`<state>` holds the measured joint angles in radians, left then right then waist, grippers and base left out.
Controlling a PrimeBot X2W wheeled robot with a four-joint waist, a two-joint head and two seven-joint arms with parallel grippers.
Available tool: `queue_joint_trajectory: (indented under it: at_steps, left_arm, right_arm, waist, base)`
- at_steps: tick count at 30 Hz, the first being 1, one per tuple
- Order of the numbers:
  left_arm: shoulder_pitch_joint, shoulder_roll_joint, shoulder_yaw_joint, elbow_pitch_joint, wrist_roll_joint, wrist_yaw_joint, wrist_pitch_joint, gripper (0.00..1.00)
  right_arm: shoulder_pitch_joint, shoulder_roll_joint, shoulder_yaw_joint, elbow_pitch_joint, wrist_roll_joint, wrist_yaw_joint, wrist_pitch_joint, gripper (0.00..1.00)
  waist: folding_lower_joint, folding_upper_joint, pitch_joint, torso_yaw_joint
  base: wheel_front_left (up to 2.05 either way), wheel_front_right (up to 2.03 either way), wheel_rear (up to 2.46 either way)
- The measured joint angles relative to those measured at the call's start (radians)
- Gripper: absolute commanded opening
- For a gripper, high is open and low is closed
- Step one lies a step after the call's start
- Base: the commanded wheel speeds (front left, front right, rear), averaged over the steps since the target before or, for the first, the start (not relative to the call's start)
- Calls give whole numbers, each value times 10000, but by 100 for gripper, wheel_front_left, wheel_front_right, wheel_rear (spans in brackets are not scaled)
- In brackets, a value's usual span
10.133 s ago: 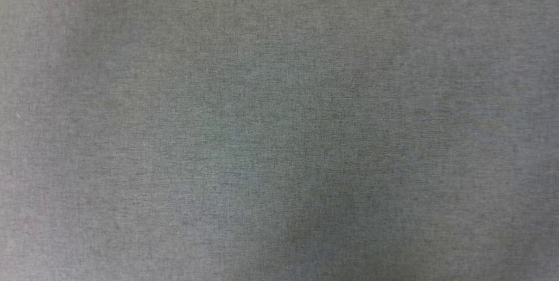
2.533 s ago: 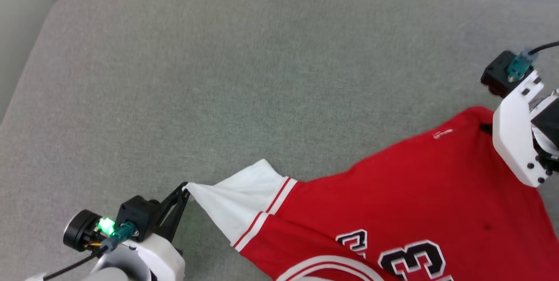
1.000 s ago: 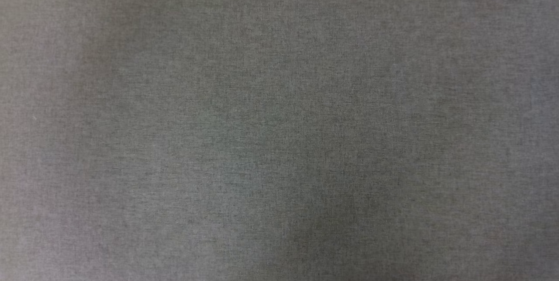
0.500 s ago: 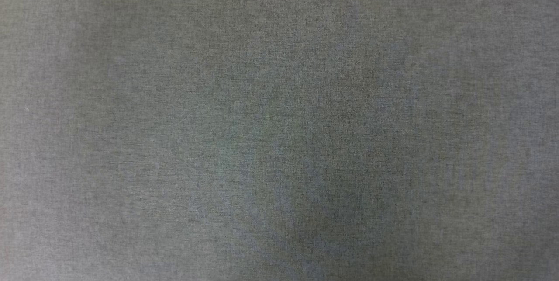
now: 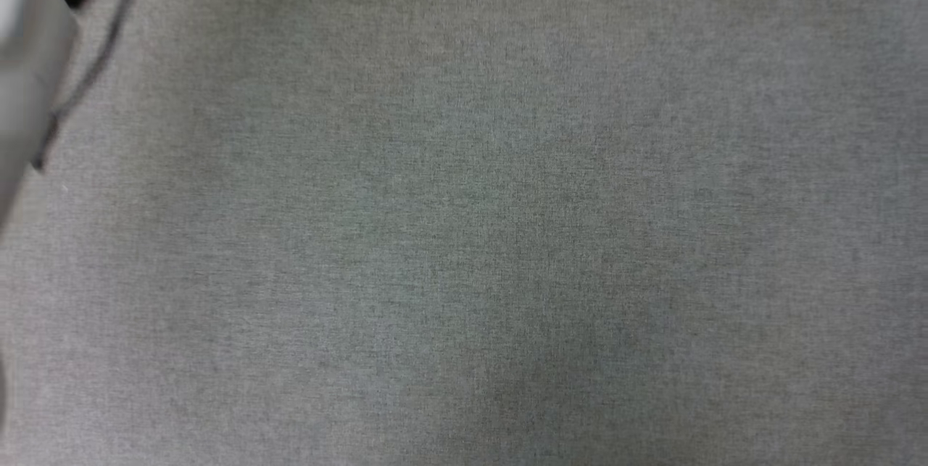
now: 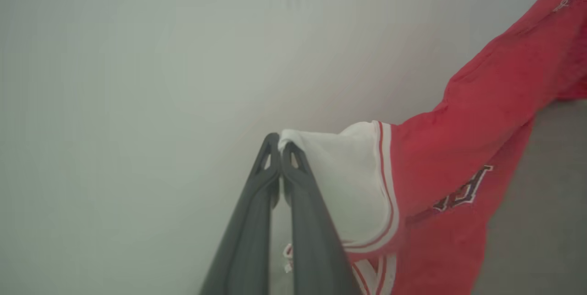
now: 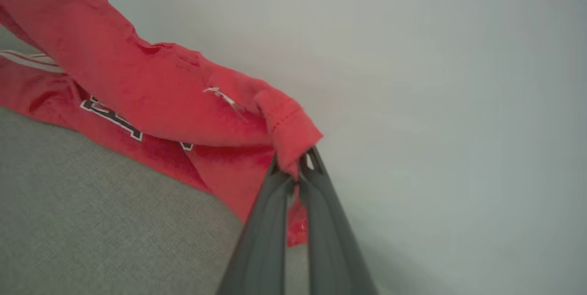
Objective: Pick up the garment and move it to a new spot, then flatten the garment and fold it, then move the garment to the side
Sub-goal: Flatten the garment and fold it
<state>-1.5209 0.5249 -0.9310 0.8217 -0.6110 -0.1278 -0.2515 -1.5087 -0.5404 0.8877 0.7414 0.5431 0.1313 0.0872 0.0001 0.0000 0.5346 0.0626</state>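
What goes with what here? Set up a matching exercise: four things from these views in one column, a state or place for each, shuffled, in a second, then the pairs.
Things
1. left gripper
2. right gripper
3. garment
4. grey cushion

States or places
a. shut on a red corner
b. lies beneath, with a woven surface
c. shut on the tip of the white sleeve
d. held at two ends, drooping onto the cushion

Pairs: 1-c, 2-a, 3-d, 4-b
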Motion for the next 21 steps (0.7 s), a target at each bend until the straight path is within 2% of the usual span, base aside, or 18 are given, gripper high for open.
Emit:
queue_joint_trajectory:
  at_steps: [6, 11, 21]
  left_arm:
    - [2654, 86, -104, -863, -341, 167, -84, 0]
    - [5145, 355, -226, -2040, -708, 740, -86, 0]
    - [9235, 1814, -719, -4700, -1530, 1950, 276, 0]
  right_arm:
    - [2214, -50, 410, -621, 385, 0, -399, 0]
    - [3986, -399, 740, -1285, 734, 0, -437, 0]
    - [6918, -1616, 759, -2265, 1565, 0, -502, 0]
  waist:
    - [-1, 0, -740, 7]
    - [-1, 0, -1533, 21]
    - [-3, 0, -3165, 102]
  base:
    - [0, 0, 0]
    - [0, 0, 0]
    - [0, 0, 0]
